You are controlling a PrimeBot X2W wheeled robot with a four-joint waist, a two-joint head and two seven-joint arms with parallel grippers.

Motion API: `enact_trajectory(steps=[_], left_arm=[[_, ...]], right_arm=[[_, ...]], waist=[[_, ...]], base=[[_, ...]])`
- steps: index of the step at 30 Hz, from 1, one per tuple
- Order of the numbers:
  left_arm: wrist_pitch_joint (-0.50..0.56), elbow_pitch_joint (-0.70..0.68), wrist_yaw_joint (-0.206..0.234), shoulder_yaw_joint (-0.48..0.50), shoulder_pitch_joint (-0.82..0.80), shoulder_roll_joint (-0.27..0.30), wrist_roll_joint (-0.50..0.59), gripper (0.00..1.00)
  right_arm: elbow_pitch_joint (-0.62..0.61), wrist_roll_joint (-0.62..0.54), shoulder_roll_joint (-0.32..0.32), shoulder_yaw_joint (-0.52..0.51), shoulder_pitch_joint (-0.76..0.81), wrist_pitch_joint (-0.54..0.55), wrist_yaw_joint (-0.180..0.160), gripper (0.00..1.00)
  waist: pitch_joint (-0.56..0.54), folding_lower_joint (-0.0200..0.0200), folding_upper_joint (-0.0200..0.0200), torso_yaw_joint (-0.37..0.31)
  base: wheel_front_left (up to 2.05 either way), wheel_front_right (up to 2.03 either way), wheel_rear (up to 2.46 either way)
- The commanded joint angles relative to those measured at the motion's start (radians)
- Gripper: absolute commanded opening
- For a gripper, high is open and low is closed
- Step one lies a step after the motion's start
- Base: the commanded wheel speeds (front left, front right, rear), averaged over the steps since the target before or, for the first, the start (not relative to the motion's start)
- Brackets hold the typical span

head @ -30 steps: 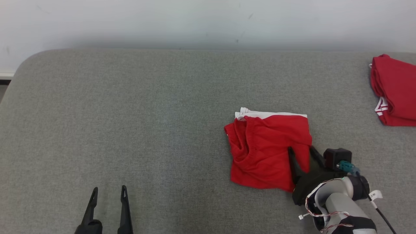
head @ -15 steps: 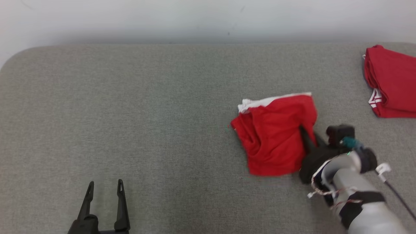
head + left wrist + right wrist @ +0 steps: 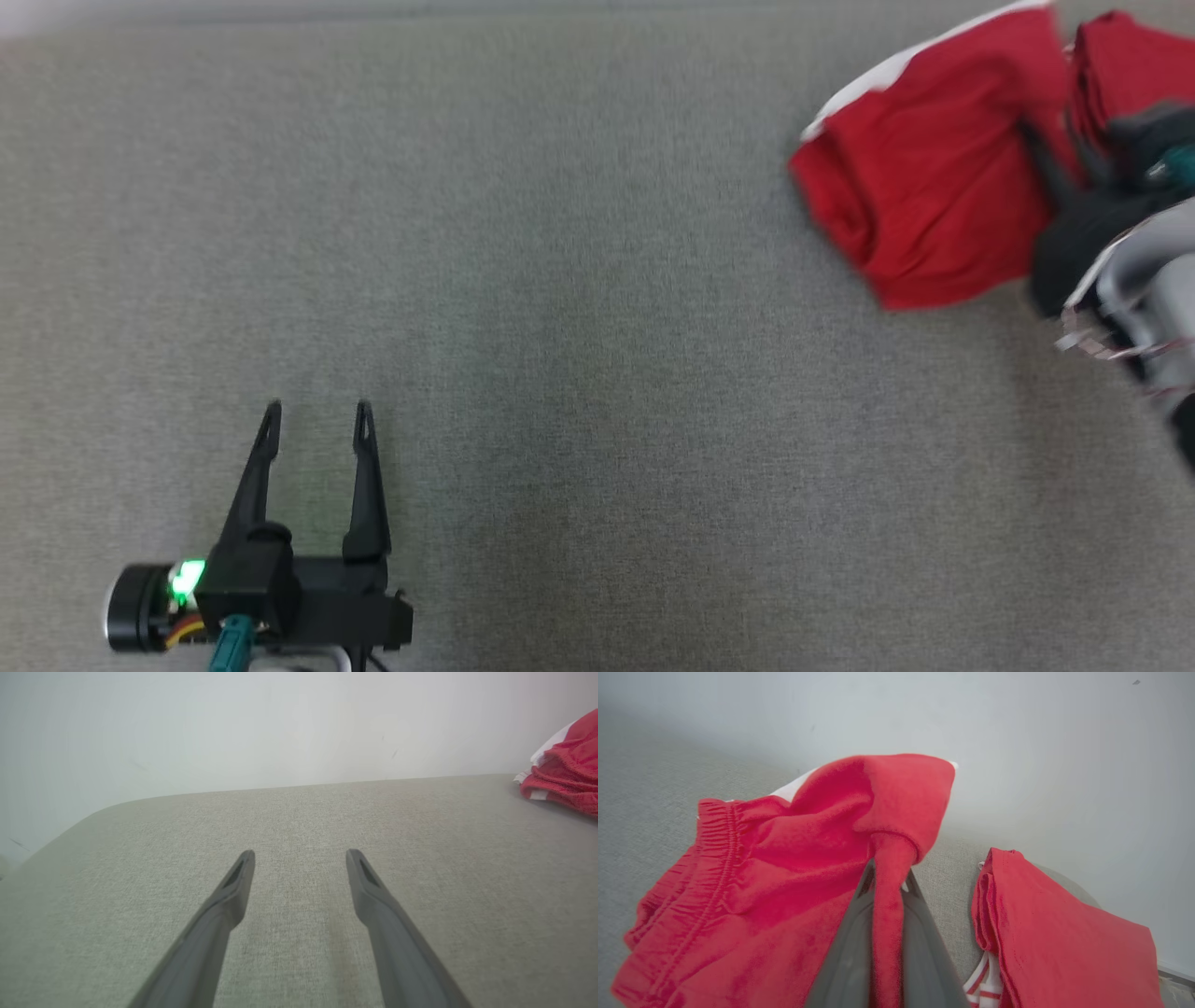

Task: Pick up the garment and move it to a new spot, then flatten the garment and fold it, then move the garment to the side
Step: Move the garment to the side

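Note:
The garment (image 3: 924, 177) is a pair of red shorts with white trim, bunched at the far right of the grey padded surface (image 3: 560, 327). My right gripper (image 3: 1032, 135) is shut on a fold at its right edge. In the right wrist view the right gripper (image 3: 888, 870) pinches a strip of red cloth, and the garment (image 3: 752, 882) is pulled up in a peak there while the rest trails left. My left gripper (image 3: 317, 411) stands open and apart at the lower left, nothing between its fingers. The left gripper (image 3: 301, 856) points across bare surface, with the garment (image 3: 570, 774) at that view's right edge.
A second red folded garment (image 3: 1130, 65) with white stripes lies just right of the held one, and the same folded pile (image 3: 1055, 933) shows by the right gripper. A white wall (image 3: 280, 718) runs behind the surface's rounded far edge.
The right gripper closed on the garment's right edge and carried it up and rightward, close to the folded red pile. The head camera has shifted. The left gripper stayed open.

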Motion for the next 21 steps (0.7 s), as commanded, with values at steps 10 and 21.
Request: enact_trajectory(steps=[10,21], left_arm=[[-0.003,-0.126,-0.008,-0.015,-0.096,0.004,0.04,1.0],[-0.003,-0.221,0.0,-0.037,-0.113,0.025,0.061,1.0]], right_arm=[[-0.109,0.123,-0.275,0.147,-0.208,0.106,-0.003,0.0],[-0.199,0.216,-0.465,0.263,-0.328,0.193,-0.003,0.0]], waist=[[0.212,-0.0002,-0.0002,-0.041],[0.267,-0.0002,-0.0002,-0.084]], base=[[0.0,0.0,0.0],[0.0,0.0,0.0]])
